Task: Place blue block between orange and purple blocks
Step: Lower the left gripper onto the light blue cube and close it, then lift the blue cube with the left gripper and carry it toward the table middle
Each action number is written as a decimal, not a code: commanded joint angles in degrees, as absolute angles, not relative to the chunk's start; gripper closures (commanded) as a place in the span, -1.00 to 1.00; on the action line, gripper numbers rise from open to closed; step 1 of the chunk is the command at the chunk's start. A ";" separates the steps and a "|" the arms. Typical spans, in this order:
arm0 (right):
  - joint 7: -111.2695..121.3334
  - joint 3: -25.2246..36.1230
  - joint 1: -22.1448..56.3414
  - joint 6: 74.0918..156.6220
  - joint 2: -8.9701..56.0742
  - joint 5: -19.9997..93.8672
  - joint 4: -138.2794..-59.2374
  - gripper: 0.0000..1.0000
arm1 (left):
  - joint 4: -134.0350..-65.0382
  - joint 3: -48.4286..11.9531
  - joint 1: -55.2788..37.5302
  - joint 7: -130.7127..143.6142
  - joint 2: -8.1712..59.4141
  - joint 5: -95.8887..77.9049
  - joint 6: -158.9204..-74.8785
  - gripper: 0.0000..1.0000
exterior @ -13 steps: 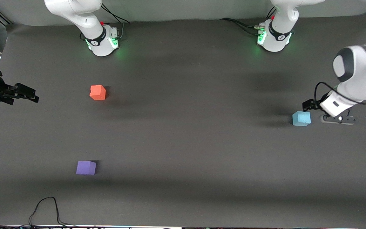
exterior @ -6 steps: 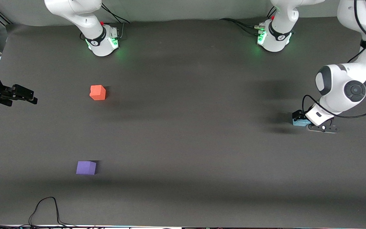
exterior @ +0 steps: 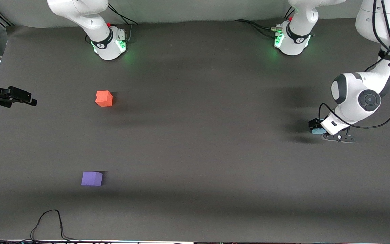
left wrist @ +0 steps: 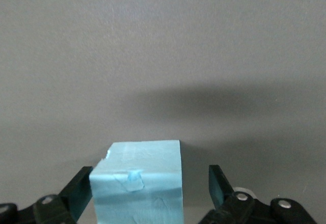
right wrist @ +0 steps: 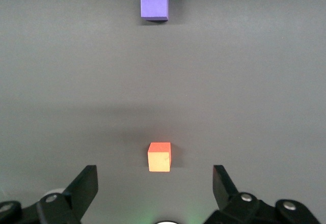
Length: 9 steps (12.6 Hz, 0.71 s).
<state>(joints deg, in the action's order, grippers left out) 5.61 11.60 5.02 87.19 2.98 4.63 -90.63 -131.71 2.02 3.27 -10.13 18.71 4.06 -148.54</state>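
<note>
The blue block (exterior: 314,131) (left wrist: 137,183) rests on the table toward the left arm's end, mostly hidden in the front view under the left hand. My left gripper (exterior: 322,131) (left wrist: 150,188) is down around it and open, one finger (left wrist: 79,191) against one side and the other finger (left wrist: 218,186) standing off with a gap. The orange block (exterior: 104,98) (right wrist: 159,157) and the purple block (exterior: 91,178) (right wrist: 154,3) sit toward the right arm's end, purple nearer the front camera. My right gripper (exterior: 29,100) (right wrist: 154,188) hangs open and empty at that end's table edge.
Both arm bases (exterior: 108,44) (exterior: 291,40) stand along the table's farthest edge from the front camera. A black cable (exterior: 49,220) loops onto the dark mat at the edge nearest that camera, near the purple block. Bare mat lies between the orange and purple blocks.
The left gripper has come down and shifted over the blue block, which now sits between its fingers. The right gripper has drawn slightly outward toward the table edge. No block has moved.
</note>
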 commanded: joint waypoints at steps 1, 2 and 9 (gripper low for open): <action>4.83 11.60 5.19 86.04 3.51 5.54 -88.43 -1.00 | -133.07 2.29 3.69 -10.63 18.10 5.01 -148.80 -1.00; 5.53 11.69 4.84 86.04 3.78 5.62 -87.90 -1.00 | -133.15 2.29 3.78 -10.63 18.11 5.01 -148.62 -1.00; 5.62 11.16 5.45 88.59 6.06 9.82 -86.84 -1.00 | -132.63 2.29 3.69 -10.55 18.11 4.92 -146.96 0.19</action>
